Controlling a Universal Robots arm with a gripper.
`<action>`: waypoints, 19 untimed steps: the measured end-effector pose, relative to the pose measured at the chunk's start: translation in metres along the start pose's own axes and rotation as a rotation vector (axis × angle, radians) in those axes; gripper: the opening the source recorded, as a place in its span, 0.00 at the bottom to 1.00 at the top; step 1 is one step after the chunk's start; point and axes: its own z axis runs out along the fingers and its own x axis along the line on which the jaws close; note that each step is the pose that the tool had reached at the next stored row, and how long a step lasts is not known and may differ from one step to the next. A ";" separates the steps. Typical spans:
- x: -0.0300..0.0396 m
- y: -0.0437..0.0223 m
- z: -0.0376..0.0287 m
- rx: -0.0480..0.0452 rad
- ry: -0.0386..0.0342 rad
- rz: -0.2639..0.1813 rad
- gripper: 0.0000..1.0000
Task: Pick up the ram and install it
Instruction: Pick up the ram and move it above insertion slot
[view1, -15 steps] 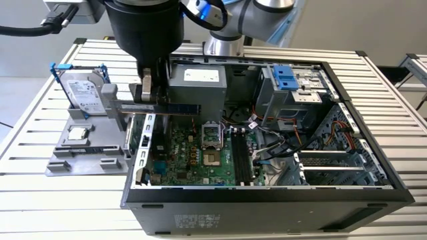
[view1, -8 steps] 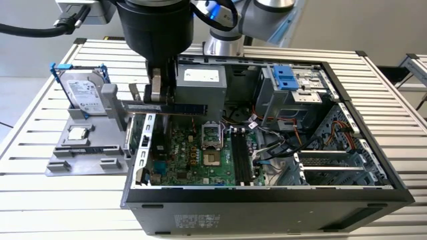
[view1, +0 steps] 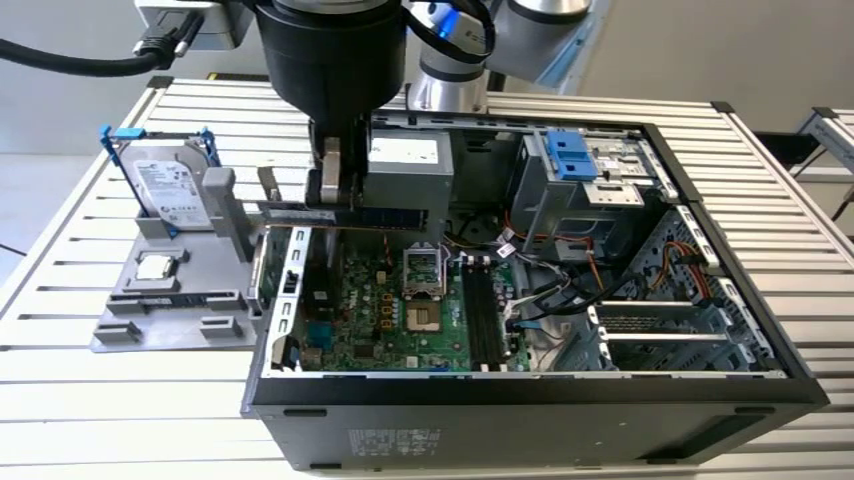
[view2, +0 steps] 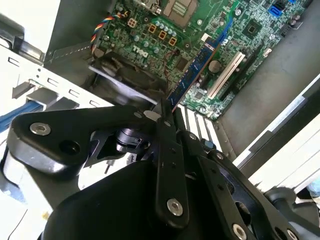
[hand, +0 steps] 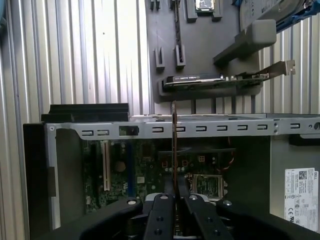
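Slatted metal table (view1: 80, 400), ribbed and pale, open room along the exterior view's left and near edges. On it at the exterior view's left sat a grey plastic holder (view1: 174, 325) with a hard drive (view1: 171, 190) standing upright in a blue frame and a small square chip (view1: 158, 267) lying flat below it. In the first wrist view the same holder also carried a dark expansion card (hand: 200, 80) with a metal bracket, lying just beyond the case rim. Next came the gripper (view1: 334, 200), black, hanging from the arm over the case's left wall, its claw pressed together on the ram (view1: 394, 214). The ram was in the air, long side level, above the rim and the motherboard's edge, well apart from the black slots (view1: 481, 315). In both wrist views the thin stick stuck out from between the closed tips: edge-on across the perforated metal rim in the first wrist view (hand: 174, 145), blue-green with dark chips over the board in the second wrist view (view2: 194, 75). The black case (view1: 534, 395) lay on its side, lid off, with the green motherboard (view1: 360, 310) flat inside. Further right were a grey power supply (view1: 407, 165), loose cables (view1: 574, 280), and a blue-fronted drive cage (view1: 577, 160). Bare slats lay beyond the case's right wall.
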 end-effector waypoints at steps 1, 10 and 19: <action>-0.0001 -0.0016 0.0000 0.0000 0.0000 0.000 0.00; -0.0008 -0.0157 -0.0001 0.0000 0.0000 0.000 0.00; -0.0013 -0.0273 -0.0003 -0.0001 0.0001 0.000 0.00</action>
